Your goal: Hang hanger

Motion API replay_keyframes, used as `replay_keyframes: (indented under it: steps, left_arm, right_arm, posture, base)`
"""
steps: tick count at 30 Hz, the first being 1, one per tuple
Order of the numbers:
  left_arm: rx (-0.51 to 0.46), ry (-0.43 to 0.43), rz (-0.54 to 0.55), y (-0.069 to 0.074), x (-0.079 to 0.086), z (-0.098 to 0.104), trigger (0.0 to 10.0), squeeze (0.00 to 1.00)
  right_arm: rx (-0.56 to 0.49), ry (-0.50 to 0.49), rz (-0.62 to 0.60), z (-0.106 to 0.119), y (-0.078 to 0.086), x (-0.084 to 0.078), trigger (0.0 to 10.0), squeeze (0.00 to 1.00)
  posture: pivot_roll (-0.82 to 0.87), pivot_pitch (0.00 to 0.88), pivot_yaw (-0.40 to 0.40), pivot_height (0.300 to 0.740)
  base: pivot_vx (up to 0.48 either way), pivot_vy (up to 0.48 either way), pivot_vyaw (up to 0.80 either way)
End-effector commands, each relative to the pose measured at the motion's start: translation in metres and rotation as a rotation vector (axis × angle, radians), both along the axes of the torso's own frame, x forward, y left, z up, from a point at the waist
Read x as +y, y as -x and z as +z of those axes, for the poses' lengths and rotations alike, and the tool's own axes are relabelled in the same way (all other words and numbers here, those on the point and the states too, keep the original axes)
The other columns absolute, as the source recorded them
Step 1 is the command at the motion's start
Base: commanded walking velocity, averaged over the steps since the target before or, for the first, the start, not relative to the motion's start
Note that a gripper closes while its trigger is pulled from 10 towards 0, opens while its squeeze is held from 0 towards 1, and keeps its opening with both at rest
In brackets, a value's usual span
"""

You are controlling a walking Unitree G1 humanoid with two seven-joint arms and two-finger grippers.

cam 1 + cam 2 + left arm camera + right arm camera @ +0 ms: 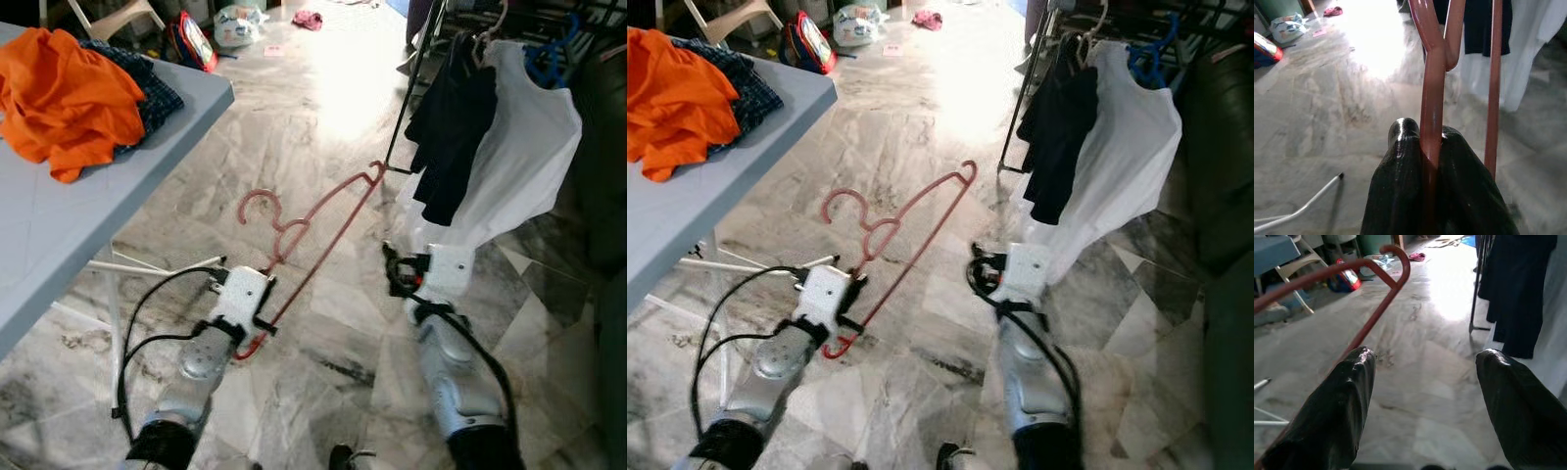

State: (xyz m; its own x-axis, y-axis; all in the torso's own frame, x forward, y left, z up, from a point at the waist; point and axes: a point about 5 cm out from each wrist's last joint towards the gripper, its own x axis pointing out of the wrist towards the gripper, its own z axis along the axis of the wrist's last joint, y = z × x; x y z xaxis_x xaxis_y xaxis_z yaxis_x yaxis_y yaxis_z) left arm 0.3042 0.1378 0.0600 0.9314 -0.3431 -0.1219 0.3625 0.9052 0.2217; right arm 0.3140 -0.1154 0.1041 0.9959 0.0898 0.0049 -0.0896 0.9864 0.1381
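- Left pincer (257,311) clamped on red hanger (323,220); long axis running toward clothes rack (416,78).
- Right pincer (1422,396) wide open, empty, nearer the rack.

One red hanger (313,220), two garments on the table (59,211), two on the rack (416,69), two pincers.

Setting: a home, laundry area. Marble-tile floor (294,117). Grey table (59,225) bearing a heap of clothes (69,93). Clothes rack (416,69) with shirts (519,147) on hangers. Bags (191,39) and plastic chair (118,15) along the far side.
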Motion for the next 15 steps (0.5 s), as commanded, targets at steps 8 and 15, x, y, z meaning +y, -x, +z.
replay_keyframes:
  steps: [8, 15]
  left_arm:
    - [-0.01, 0.015, -0.037, 0.0028, -0.0063, 0.0018, 10.0, 0.0]
    - [-0.012, 0.011, -0.042, 0.0029, -0.0058, 0.0025, 10.0, 0.0]
  right_arm:
    - [0.004, 0.011, -0.033, -0.0021, 0.0039, -0.011, 10.0, 0.0]
    - [0.007, 0.014, -0.035, -0.0028, 0.0047, -0.0112, 10.0, 0.0]
  posture:
    - [0.07, 0.199, -0.007, 0.74]
    - [0.07, 0.204, -0.003, 0.74]
  base:
    - [0.0, -0.27, -0.7]
    - [0.0, -0.16, -0.07]
